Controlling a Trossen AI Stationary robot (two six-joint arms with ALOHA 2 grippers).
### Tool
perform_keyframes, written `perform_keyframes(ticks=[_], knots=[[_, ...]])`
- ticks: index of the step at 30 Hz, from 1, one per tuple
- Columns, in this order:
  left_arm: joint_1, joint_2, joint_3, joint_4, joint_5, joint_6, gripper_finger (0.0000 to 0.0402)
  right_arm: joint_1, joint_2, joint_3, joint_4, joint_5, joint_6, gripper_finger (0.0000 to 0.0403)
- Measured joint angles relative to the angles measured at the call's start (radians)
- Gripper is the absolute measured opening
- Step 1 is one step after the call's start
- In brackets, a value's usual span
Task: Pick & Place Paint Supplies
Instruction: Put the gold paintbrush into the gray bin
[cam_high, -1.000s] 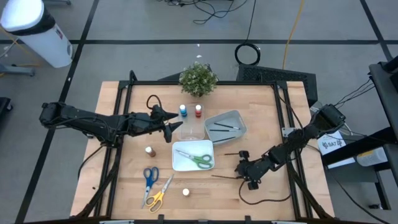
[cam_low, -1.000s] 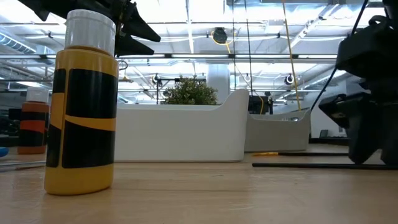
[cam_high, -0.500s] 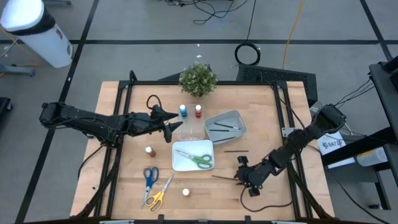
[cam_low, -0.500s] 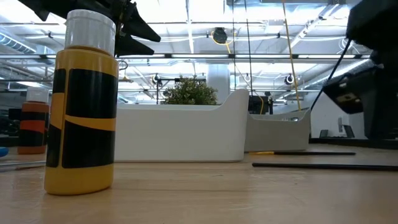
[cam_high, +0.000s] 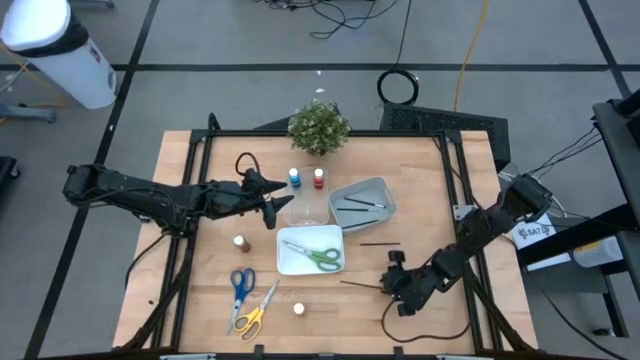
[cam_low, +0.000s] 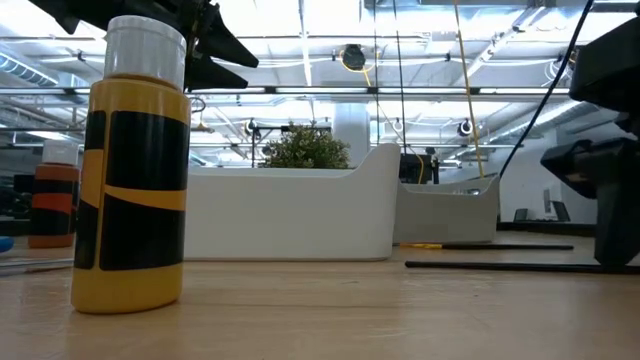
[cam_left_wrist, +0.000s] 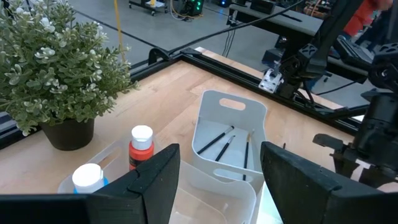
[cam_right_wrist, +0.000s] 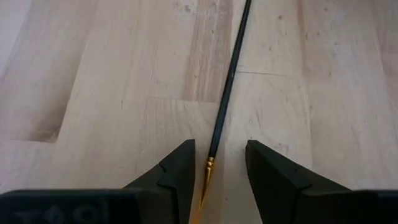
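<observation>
My right gripper (cam_high: 390, 284) hangs low over the table's near right part, open. A thin dark brush (cam_right_wrist: 227, 87) lies flat on the wood and runs between its fingers, its tip end toward the wrist; I see no touch. That brush (cam_high: 362, 286) lies near the white tray. A second loose brush (cam_high: 380, 243) lies farther back. My left gripper (cam_high: 275, 207) hovers open over the clear tray (cam_high: 308, 205), which holds a blue bottle (cam_high: 294, 178) and a red bottle (cam_high: 319, 178). Green scissors (cam_high: 322, 257) lie in the white tray (cam_high: 290, 262).
The grey tray (cam_high: 375, 187) holds brushes (cam_left_wrist: 217, 140). A brown bottle (cam_high: 241, 243), blue scissors (cam_high: 240, 284), yellow scissors (cam_high: 255, 313) and a white-capped yellow bottle (cam_low: 135, 165) sit on the near left wood. A potted plant (cam_high: 319, 127) stands at the far edge.
My right gripper has risen, shifted a little toward the table's near edge, and come down again over the loose brush. The brush has stayed where it was.
</observation>
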Motion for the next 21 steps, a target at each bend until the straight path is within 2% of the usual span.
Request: perform_keyframes(ticks=[5, 9, 14, 21], knots=[[0.000, 0.000, 0.000, 0.001, 0.000, -0.001, 0.0237, 0.005, 0.031, 0.000, -0.117, -0.025, 0.030, 0.0104], [0.000, 0.000, 0.000, 0.001, 0.000, -0.003, 0.0237, 0.005, 0.033, 0.000, -0.194, -0.054, 0.065, 0.0064], [0.000, 0.000, 0.000, 0.000, 0.000, -0.003, 0.0237, 0.004, 0.033, -0.001, -0.208, -0.118, 0.069, 0.0008], [0.000, 0.000, 0.000, 0.000, 0.000, 0.001, 0.0237, -0.002, 0.033, -0.002, -0.203, -0.114, 0.084, 0.0003]])
